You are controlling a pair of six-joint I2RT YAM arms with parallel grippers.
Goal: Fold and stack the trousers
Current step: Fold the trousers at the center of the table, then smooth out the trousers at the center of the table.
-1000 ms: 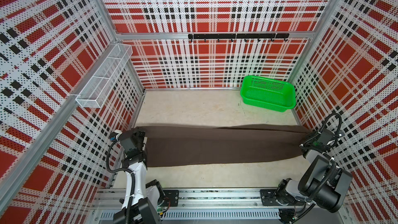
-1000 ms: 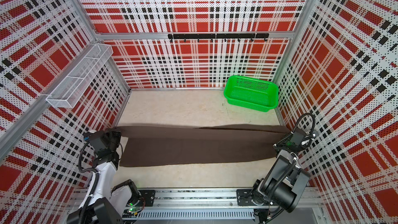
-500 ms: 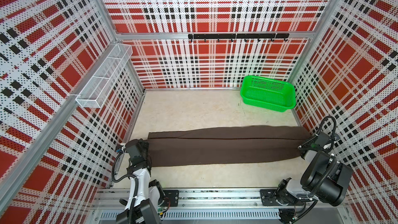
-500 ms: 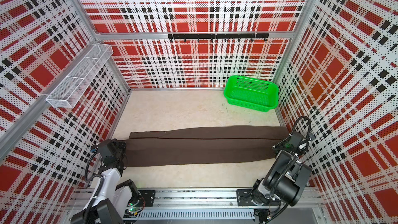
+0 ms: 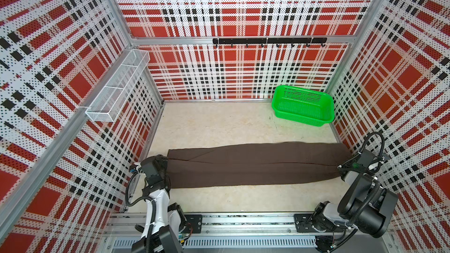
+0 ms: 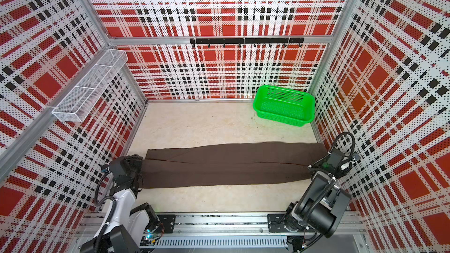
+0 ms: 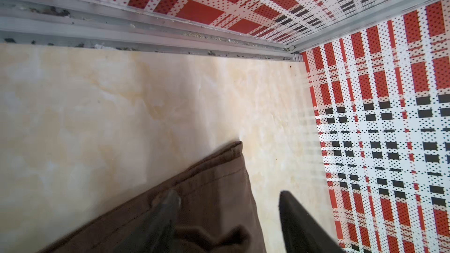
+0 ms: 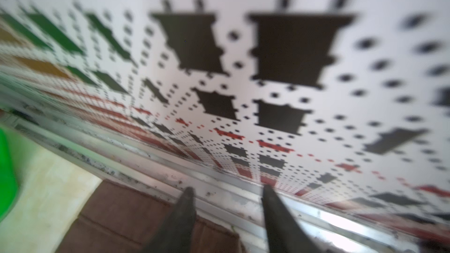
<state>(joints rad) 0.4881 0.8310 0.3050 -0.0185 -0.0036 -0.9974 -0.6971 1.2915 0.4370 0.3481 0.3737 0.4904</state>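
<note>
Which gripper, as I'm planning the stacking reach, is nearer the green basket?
Right. The right gripper is by the trousers end nearest the green basket; the left gripper is at the far end, across the floor.

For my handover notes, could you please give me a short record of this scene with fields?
trousers: dark brown, one long flat strip across the floor
fold state: no crosswise fold yet
left tool: open, over one end of the trousers
right tool: open, at the opposite end, by the side wall
green basket: empty, far corner on the right arm's side
</note>
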